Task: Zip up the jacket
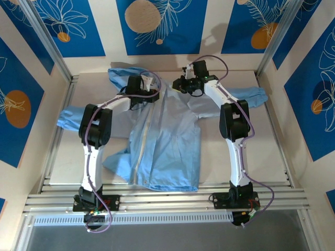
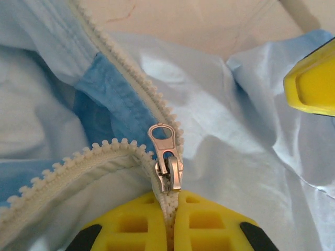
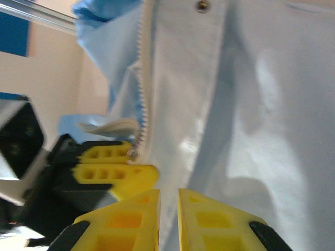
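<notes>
Top external: jacket (image 1: 167, 146) lengthwise, hood (image 1: 121, 73) far.

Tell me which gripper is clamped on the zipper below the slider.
The left gripper: it pinches the zipper under the slider; the right gripper sits over plain jacket fabric.

The light-blue hooded jacket (image 1: 167, 141) lay flat, front up, on the table (image 1: 272, 157), with the hem at the near side and both sleeves spread sideways. Its whitish zipper (image 1: 140, 157) was closed almost to the collar. Above the metal slider (image 2: 168, 162) the two rows of teeth parted.
</notes>
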Robot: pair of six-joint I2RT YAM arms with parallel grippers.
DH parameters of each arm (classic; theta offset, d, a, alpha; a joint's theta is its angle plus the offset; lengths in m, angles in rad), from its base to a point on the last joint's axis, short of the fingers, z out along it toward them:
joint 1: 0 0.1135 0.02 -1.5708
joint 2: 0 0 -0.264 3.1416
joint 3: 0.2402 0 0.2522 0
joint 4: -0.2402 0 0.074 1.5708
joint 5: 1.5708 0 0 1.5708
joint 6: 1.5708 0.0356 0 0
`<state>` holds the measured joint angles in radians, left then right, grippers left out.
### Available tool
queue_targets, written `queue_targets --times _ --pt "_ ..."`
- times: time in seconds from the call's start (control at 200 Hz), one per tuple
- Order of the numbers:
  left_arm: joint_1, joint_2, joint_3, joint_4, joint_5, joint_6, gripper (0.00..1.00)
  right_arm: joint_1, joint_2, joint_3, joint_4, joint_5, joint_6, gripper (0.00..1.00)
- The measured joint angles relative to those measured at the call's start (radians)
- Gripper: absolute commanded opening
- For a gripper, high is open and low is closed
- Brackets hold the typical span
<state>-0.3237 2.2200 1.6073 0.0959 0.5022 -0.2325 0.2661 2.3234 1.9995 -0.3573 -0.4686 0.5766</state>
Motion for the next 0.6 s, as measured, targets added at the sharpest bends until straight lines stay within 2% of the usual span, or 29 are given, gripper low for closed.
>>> queue_targets --times 0.305,0.595 --pt "0.002 -0.09 -0.164 0.197 0.01 0.088 0.0 0.031 -0.003 0.036 0.068 -0.115 0.088 0.19" --pt "0.002 -0.101 -0.176 0.229 0.01 0.178 0.0 0.066 0.036 0.177 0.08 -0.17 0.129 0.19"
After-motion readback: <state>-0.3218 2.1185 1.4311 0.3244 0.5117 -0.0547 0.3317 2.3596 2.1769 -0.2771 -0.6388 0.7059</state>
